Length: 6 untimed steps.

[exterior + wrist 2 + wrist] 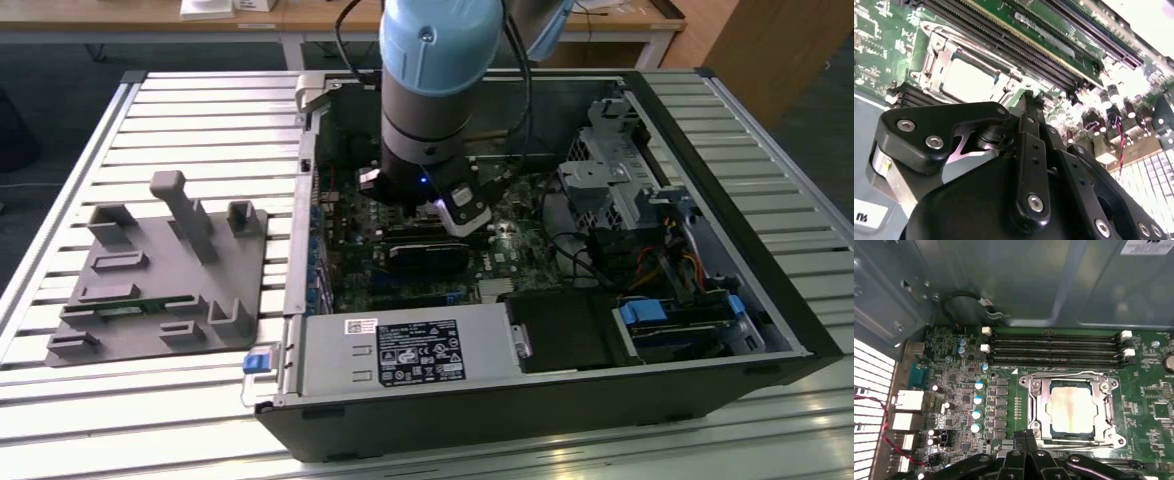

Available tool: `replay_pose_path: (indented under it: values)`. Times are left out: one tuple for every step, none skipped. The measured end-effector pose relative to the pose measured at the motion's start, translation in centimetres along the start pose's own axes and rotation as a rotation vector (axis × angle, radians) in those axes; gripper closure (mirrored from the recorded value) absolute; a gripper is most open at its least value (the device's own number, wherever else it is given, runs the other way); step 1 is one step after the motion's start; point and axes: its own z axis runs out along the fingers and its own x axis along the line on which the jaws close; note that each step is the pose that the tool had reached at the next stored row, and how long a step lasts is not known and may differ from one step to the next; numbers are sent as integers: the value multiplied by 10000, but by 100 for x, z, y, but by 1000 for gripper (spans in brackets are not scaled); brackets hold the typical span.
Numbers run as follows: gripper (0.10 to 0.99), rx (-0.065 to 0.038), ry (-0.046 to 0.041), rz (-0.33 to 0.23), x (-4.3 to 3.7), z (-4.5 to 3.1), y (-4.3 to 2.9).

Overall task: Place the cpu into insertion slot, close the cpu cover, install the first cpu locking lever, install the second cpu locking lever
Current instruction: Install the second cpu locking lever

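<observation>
1 arm reaches down into 1 open computer case (561,400) that lies on a slatted table (200,110), with 1 grey fixture plate (160,270) beside it on the exterior view's left. On the green circuit board (954,390) sits 1 cpu (1073,407), its pale metal top showing through the window of 1 cpu cover (1040,405), which lies flat and closed over the insertion slot (1054,427). 1 thin wire lever (1054,375) runs along the cover's edge nearest the 4 long black card slots (1054,347); whether a second lever is latched cannot be told. 4 blue-topped capacitors (977,407) stand in a column near the socket.

The gripper (1025,437) has its 2 black fingertips pressed together, holding nothing. It hovers just beside the cover's edge farthest from the card slots, close to the frame; contact cannot be told. In the second wrist view the cpu (966,80) lies just beyond the gripper (1029,100)
</observation>
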Motion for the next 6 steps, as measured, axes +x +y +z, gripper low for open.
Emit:
replay_pose_path:
  values:
    - [980, 0, 0, 0, 0, -24, 8]
    - [980, 1, 0, 0, 1, -50, 17]
    - [980, 0, 0, 0, 1, -72, 25]
    - [980, 1, 1, 0, 2, -85, 30]
    - [980, 1, 1, 0, 1, -92, 32]
    - [980, -1, 0, -1, 1, -91, 33]
